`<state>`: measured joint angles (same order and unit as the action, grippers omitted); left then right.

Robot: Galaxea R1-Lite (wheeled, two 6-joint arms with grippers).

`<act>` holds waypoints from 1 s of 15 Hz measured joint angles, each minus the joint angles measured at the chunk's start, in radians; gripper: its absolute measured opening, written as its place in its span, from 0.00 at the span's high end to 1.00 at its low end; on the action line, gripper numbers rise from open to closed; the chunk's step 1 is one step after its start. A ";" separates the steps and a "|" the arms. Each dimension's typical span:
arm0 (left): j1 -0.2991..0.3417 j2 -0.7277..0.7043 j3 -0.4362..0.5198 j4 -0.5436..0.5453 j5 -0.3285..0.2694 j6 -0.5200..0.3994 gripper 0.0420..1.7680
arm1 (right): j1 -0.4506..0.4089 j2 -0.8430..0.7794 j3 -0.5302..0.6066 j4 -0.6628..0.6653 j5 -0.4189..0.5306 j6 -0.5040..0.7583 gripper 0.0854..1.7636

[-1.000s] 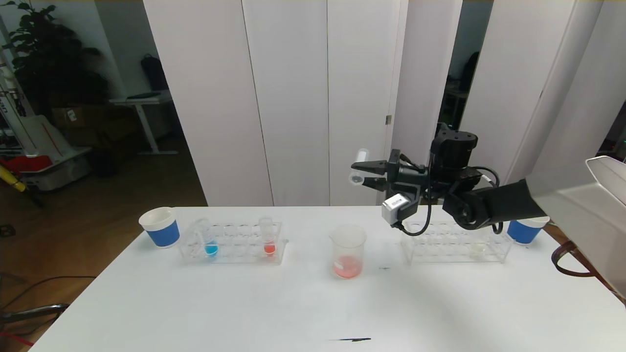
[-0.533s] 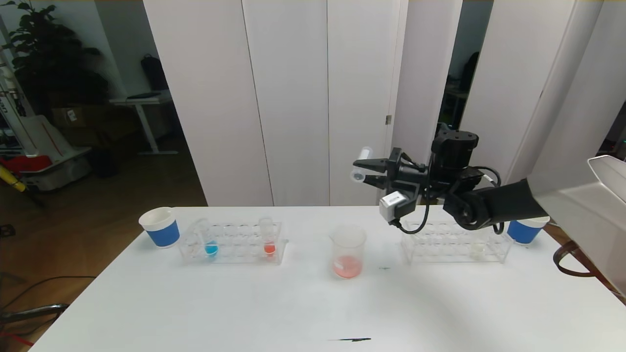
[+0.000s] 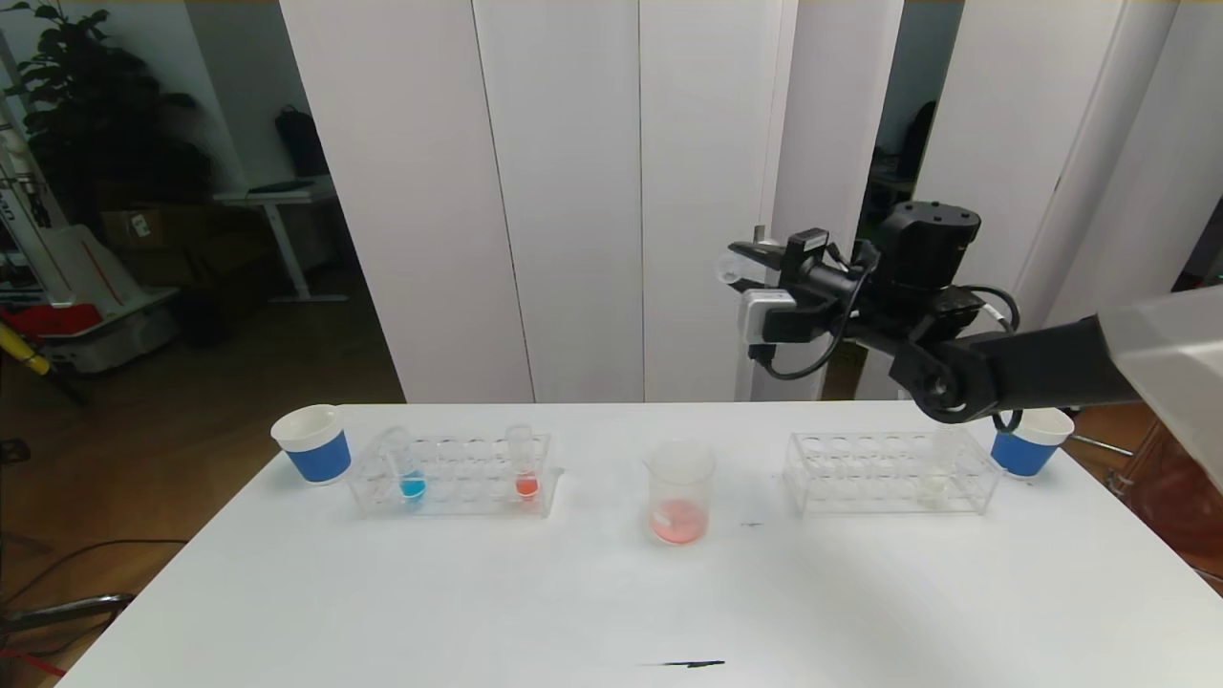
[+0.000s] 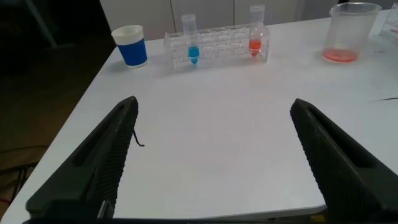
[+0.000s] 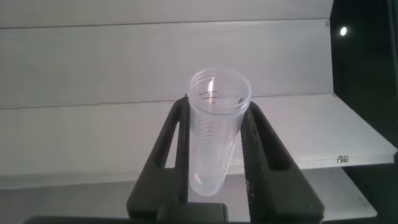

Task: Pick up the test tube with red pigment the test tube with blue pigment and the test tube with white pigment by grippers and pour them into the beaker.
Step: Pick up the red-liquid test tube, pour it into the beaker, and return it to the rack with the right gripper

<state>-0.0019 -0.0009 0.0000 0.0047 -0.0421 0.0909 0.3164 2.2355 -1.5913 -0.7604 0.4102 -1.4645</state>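
With an emptied-looking tube (image 5: 214, 127) clenched in the right gripper (image 3: 755, 263) high above the table, it is best lowered upright into the right rack (image 3: 889, 473), the beaker (image 3: 679, 492) at centre being avoided, while the left gripper (image 4: 214, 155) is held released.

Beaker (image 3: 679, 492) clear glossy plastic; table (image 3: 478, 592) matt white; pincer (image 5: 214, 143) matt black.

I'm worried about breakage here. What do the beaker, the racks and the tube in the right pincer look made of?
The beaker is clear with a faintly cloudy wall, likely plastic, possibly glass. The racks are clear, glossy, flat-walled, probably acrylic. The tube in the right pincer is slightly milky with printed graduations, so probably plastic.
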 joint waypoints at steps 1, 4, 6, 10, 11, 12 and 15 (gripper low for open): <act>0.000 0.000 0.000 0.000 0.000 0.000 0.01 | 0.001 -0.019 0.004 -0.003 -0.064 0.061 0.71; 0.000 0.000 0.000 0.000 0.000 0.000 0.01 | 0.004 -0.075 0.026 -0.044 -0.254 0.303 0.71; 0.000 0.000 0.000 0.000 0.000 0.000 0.01 | 0.010 -0.107 0.068 -0.113 -0.396 0.471 0.71; 0.000 0.000 0.000 0.000 0.000 0.000 0.01 | 0.032 -0.174 0.184 -0.164 -0.624 0.863 0.71; 0.000 0.000 0.000 0.000 0.000 0.000 0.01 | 0.038 -0.191 0.224 -0.165 -0.667 0.959 0.71; 0.000 0.000 0.000 0.000 0.000 0.000 0.01 | 0.044 -0.212 0.276 -0.165 -0.696 1.060 0.71; 0.000 0.000 0.000 0.000 0.000 0.000 0.01 | 0.051 -0.280 0.451 -0.163 -0.723 1.327 0.71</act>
<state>-0.0019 -0.0009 0.0000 0.0043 -0.0421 0.0913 0.3674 1.9560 -1.1402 -0.9236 -0.3130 -0.1379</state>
